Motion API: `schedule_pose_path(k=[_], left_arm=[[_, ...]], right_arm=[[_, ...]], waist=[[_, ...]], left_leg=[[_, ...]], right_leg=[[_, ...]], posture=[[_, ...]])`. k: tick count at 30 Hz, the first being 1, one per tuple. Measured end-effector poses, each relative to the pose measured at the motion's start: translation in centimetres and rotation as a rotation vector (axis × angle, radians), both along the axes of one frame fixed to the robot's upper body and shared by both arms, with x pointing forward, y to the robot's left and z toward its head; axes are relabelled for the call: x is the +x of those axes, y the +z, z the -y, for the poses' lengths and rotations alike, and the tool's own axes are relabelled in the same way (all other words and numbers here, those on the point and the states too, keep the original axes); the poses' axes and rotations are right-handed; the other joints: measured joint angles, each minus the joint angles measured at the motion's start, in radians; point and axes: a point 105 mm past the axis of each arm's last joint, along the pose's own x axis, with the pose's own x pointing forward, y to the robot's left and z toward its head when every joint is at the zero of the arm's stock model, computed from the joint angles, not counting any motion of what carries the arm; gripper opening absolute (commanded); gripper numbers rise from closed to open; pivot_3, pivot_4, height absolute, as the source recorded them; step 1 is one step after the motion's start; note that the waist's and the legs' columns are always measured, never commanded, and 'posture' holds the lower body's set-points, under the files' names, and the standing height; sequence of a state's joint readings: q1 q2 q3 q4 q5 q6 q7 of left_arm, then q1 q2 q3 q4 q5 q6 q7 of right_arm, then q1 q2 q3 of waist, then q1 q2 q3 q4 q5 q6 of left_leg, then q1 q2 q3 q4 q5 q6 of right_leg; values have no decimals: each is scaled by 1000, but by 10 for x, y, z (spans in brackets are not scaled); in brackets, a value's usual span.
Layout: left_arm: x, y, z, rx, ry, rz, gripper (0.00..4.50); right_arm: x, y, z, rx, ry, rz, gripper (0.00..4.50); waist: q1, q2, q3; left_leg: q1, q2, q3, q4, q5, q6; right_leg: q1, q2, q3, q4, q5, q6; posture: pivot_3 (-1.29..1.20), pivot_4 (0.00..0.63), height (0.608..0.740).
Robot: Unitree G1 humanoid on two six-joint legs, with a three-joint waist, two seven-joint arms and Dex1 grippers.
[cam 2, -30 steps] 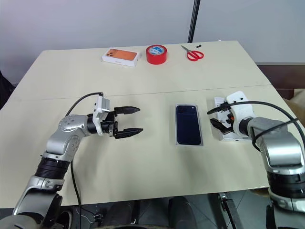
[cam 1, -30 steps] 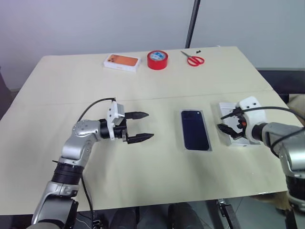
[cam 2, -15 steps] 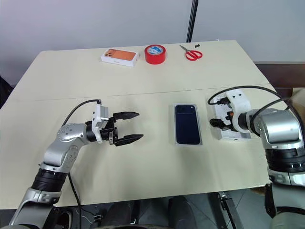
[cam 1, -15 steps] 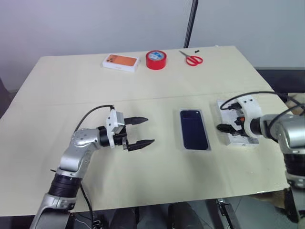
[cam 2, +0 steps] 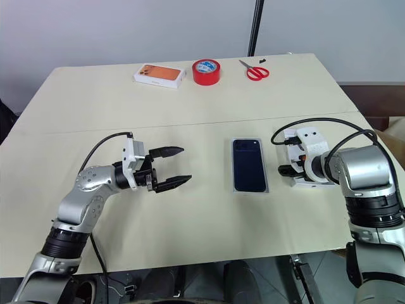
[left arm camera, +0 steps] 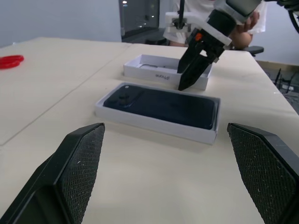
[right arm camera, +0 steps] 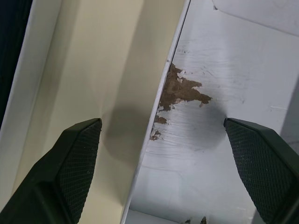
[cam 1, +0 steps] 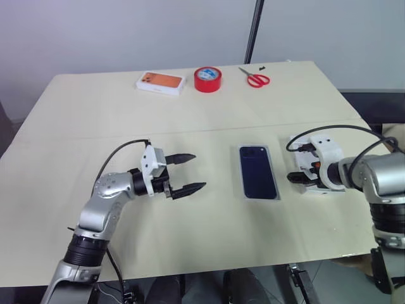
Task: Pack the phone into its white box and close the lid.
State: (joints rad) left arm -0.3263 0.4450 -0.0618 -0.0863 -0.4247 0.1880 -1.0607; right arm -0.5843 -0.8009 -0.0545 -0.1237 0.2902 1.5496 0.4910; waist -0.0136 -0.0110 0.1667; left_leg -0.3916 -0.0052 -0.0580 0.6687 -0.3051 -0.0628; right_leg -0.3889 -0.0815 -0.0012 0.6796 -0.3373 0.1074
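Note:
The dark navy phone [cam 1: 258,172] lies back up in the shallow white box [left arm camera: 154,122] at mid-table, its camera bump at the far left corner. To its right the white lid [left arm camera: 154,70] rests open side up, its white inside [right arm camera: 219,93] scuffed with brown patches. My right gripper [right arm camera: 161,122] points steeply down, open, straddling the lid's wall nearest the phone: one finger over the bare table, the other over the lid's inside. It also appears as black fingers [left arm camera: 194,70] in the left wrist view. My left gripper [cam 1: 197,171] hovers open, level, left of the box and pointing at it.
Along the table's far edge sit an orange-topped white box [cam 1: 161,83], a red tape roll [cam 1: 208,79] and red scissors [cam 1: 255,78]. A black pole [cam 1: 254,31] rises behind the table. Bare tabletop [cam 1: 215,221] stretches between my left gripper and the box.
My right gripper has tipped more steeply downward and sunk slightly over the lid's wall beside the phone. The left gripper has stayed put, still open.

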Motion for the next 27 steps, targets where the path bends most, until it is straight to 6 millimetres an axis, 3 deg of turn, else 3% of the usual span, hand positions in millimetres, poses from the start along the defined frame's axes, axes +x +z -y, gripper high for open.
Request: schedule_pose_path(k=[2, 8, 16, 19, 25, 27], left_arm=[[0, 0, 0, -1, 3, 0, 4500], [2, 1, 1, -8, 13, -2, 4500], [3, 1, 2, -4, 15, -11, 4500], [7, 6, 1, -5, 27, 2, 4500], [16, 4, -7, -32, 70, -47, 4500], [21, 6, -12, -46, 108, -52, 4500]], right_arm=[[0, -1, 2, -16, -11, 2, 3172], [0, -1, 3, -41, -24, 24, 47], [4, -1, 3, -37, -57, 44, 47], [15, 2, -4, 80, -90, 82, 47], [48, 56, -39, 307, 62, 354, 47], [50, 62, -54, 413, 91, 403, 47]], waist=[[1, 0, 0], [-1, 0, 0], [-2, 0, 0], [-5, 0, 0], [-7, 1, 0], [-7, 1, 0]], left_leg=[[0, 0, 0, 0, 0, 0], [0, 0, 0, 0, 0, 0], [0, 0, 0, 0, 0, 0], [0, 0, 1, 0, 0, 0], [0, 1, 1, -1, 0, 0], [0, 1, 0, -1, 0, 0]], right_leg=[[0, 0, 0, 0, 0, 0], [0, 0, 0, 0, 0, 0], [0, 0, 0, 0, 0, 0], [0, 0, 0, 0, 0, 0], [-2, 2, 1, 1, 0, 0], [-2, 1, 0, 1, 0, 0]], posture=[[0, 150, 740], [0, 150, 740], [0, 150, 740], [0, 150, 740], [0, 150, 740], [0, 150, 740]])
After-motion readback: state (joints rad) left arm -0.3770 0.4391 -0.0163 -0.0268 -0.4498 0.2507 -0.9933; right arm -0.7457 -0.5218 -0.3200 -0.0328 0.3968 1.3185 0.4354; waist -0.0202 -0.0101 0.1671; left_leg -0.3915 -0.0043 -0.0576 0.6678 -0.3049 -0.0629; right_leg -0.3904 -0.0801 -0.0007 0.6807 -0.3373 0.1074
